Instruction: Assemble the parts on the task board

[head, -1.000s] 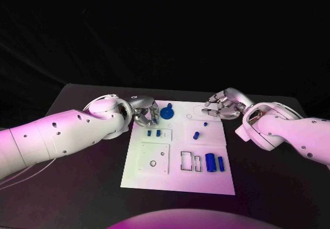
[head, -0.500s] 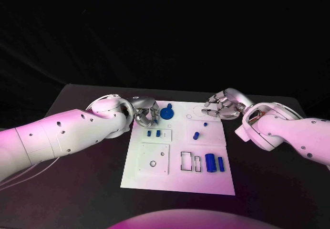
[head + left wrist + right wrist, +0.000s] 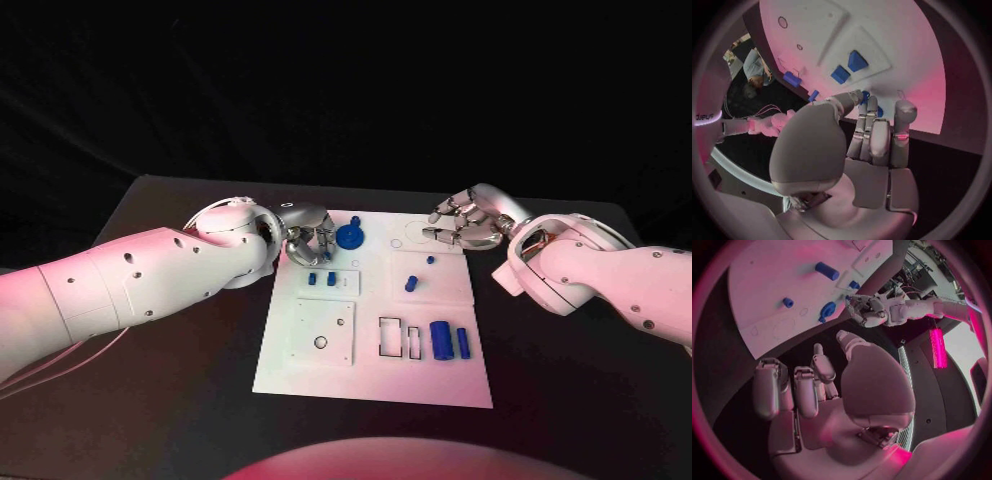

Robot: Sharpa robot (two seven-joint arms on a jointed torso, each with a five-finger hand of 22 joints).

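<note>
The white task board (image 3: 372, 372) lies in the middle of the black table. My left hand (image 3: 306, 240) is at its far left edge, thumb and fingertips (image 3: 859, 96) pinching a small blue piece beside a blue round part (image 3: 351, 237) with a knob; that part (image 3: 827, 310) stands on the board. Two small blue blocks (image 3: 323, 278) (image 3: 848, 67) lie just nearer than it. My right hand (image 3: 464, 222) hovers over the board's far right corner, fingers bent and apart, holding nothing. A small blue peg (image 3: 430, 260), a short cylinder (image 3: 411, 283) and two long blue pieces (image 3: 451, 341) sit on the board's right half.
Outlined recesses (image 3: 397, 338) and a raised square plate with holes (image 3: 323, 332) occupy the board's near half. Bare black table (image 3: 173, 400) surrounds the board on both sides. My left forearm (image 3: 130, 285) lies low across the table's left side.
My left forearm has shifted slightly while its hand stays beside the blue round part. The right hand and the other parts have not moved.
</note>
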